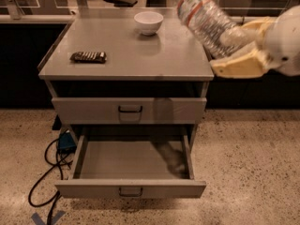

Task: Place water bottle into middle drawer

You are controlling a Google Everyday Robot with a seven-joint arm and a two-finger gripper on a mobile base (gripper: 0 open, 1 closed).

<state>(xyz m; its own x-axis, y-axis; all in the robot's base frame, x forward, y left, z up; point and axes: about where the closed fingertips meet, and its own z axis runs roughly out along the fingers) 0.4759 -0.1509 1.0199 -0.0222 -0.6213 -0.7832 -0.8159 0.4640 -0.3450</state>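
Note:
The water bottle (pixel 204 18) is clear and ribbed with a pale label band. It is held tilted in the air, its top end pointing up-left, above the right back corner of the cabinet top (pixel 126 55). My gripper (pixel 228 47) comes in from the right, its cream fingers (pixel 234 65) shut on the bottle's lower end. The middle drawer (pixel 133 161) is pulled out below, its inside bare, with a small dark handle on its front (pixel 130 190). The drawer front above it (pixel 129 109) is shut.
A white bowl (pixel 148 22) stands at the back of the cabinet top. A dark flat snack packet (pixel 88 56) lies at its left. A blue box with black cables (pixel 56 156) lies on the speckled floor left of the cabinet.

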